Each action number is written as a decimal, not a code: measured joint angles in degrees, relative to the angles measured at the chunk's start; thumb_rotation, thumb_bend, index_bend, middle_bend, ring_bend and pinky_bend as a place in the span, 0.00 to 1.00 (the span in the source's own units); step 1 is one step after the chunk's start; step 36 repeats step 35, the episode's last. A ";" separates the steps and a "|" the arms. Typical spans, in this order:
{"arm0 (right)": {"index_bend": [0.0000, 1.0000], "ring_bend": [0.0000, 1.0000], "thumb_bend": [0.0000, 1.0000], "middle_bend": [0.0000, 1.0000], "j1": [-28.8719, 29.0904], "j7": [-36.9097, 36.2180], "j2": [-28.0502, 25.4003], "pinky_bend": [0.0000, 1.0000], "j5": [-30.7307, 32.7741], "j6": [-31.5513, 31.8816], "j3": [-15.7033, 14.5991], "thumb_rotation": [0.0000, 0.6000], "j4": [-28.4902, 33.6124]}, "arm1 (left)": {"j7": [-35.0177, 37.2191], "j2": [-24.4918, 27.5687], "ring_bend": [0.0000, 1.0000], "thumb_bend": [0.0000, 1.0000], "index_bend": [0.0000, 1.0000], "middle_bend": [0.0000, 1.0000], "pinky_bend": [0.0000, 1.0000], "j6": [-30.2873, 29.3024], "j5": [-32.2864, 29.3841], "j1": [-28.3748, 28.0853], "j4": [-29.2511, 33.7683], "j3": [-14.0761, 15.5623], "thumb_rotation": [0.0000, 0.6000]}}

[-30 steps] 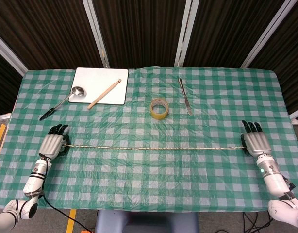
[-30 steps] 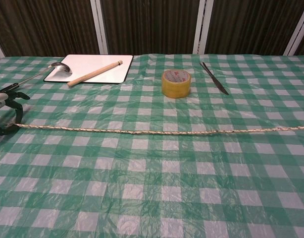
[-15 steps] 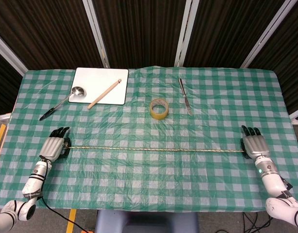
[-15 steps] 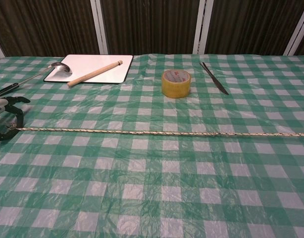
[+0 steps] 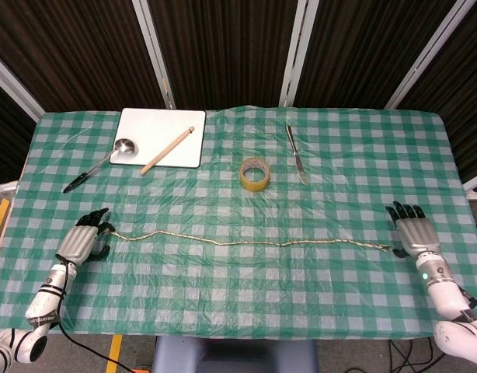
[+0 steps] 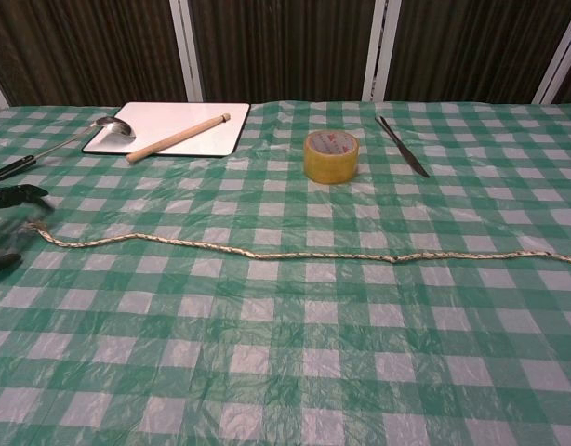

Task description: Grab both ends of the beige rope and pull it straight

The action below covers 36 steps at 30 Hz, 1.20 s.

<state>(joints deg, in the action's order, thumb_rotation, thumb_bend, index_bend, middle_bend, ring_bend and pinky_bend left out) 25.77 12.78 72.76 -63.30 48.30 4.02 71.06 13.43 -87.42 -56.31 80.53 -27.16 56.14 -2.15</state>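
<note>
The beige rope lies across the green checked table in a loose, slightly wavy line, also seen in the chest view as the rope. My left hand rests at the rope's left end with fingers spread; the frayed tip lies free just beside the fingertips. My right hand lies flat at the table's right side, fingers extended, with the rope's right end just left of it and not held. The chest view does not show the right hand.
A white board at the back left carries a wooden stick and the bowl of a long-handled spoon. A roll of yellow tape and a knife lie behind the rope's middle.
Both hands have let go of the rope and stayed nearly in place. The rope, taut and straight before, now lies slack with a bend near its left end.
</note>
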 measured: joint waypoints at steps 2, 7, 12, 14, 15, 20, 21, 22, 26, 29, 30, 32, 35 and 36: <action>0.00 0.00 0.30 0.00 -0.95 -1.24 -1.46 0.00 -0.97 1.77 -0.05 1.00 1.76 | 0.99 1.81 0.00 0.38 0.00 0.00 0.11 -1.35 0.79 0.44 2.86 0.20 1.00; 0.00 0.00 0.30 0.00 -4.32 -4.11 -5.02 0.00 -4.72 8.98 -0.50 1.00 6.44 | 0.89 6.75 0.00 0.37 0.00 0.00 0.09 -8.09 2.85 2.55 10.20 0.50 1.00; 0.00 0.00 0.29 0.00 -9.53 -7.84 -8.45 0.00 -10.35 20.23 -1.56 1.00 11.12 | -1.72 12.35 0.00 0.37 0.00 0.00 0.06 -15.23 4.51 5.81 18.75 0.97 1.00; 0.00 0.00 0.29 0.00 -12.33 -9.19 -9.63 0.00 -12.97 25.88 -2.20 1.00 12.50 | -2.98 14.70 0.00 0.37 0.00 0.00 0.05 -19.21 5.59 7.66 22.14 1.31 1.00; 0.00 0.00 0.29 0.00 -13.60 -9.67 -10.05 0.00 -14.10 28.29 -2.52 1.00 12.97 | -3.51 15.75 0.00 0.37 0.00 0.00 0.05 -20.93 6.15 8.54 23.65 1.54 1.00; 0.00 0.00 0.29 0.00 -20.94 -11.63 -10.77 0.00 -20.34 39.85 -4.61 1.00 14.16 | -6.38 20.47 0.00 0.37 0.00 0.00 0.04 -27.67 9.93 13.63 30.17 3.85 1.00; 0.00 0.00 0.29 0.00 -22.04 -12.07 -10.58 0.00 -21.18 41.37 -4.93 1.00 14.13 | -6.76 20.55 0.00 0.37 0.00 0.00 0.04 -28.46 10.28 14.39 30.44 4.20 1.00; 0.00 0.00 0.29 0.00 -23.37 -12.69 -10.11 0.00 -22.06 43.16 -5.28 1.00 13.97 | -7.17 20.28 0.00 0.37 0.00 0.00 0.04 -29.50 10.47 15.34 30.43 4.47 1.00; 0.00 0.00 0.29 0.00 -25.80 -13.07 -8.37 0.00 -24.07 45.99 -6.00 1.00 13.17 | -8.87 17.90 0.00 0.36 0.00 0.00 0.03 -31.90 10.24 17.16 28.05 4.65 1.00; 0.00 0.00 0.29 0.00 -26.45 -12.74 -7.96 0.00 -25.70 47.40 -6.18 1.00 12.69 | -10.55 17.38 0.00 0.36 0.00 0.00 0.03 -32.24 10.03 17.73 26.95 4.34 1.00; 0.00 0.00 0.29 0.00 -26.63 -12.71 -7.87 0.00 -26.30 47.81 -6.26 1.00 12.55 | -10.47 17.30 0.00 0.36 0.00 0.00 0.03 -32.46 10.03 17.89 26.80 4.24 1.00; 0.00 0.00 0.29 0.00 -27.00 -12.70 -7.75 0.00 -27.18 47.92 -6.35 1.00 12.28 | -9.93 17.14 0.00 0.36 0.00 0.00 0.03 -32.91 10.14 18.25 26.49 4.03 1.00; 0.00 0.00 0.29 0.00 -27.10 -12.93 -7.81 0.00 -27.09 47.31 -6.17 1.00 12.24 | -10.09 17.08 0.00 0.36 0.00 0.00 0.03 -33.23 10.24 18.80 26.26 3.70 1.00; 0.00 0.00 0.29 0.00 -27.10 -12.93 -7.81 0.00 -27.09 47.31 -6.17 1.00 12.24 | -10.09 17.08 0.00 0.36 0.00 0.00 0.03 -33.23 10.24 18.80 26.26 3.70 1.00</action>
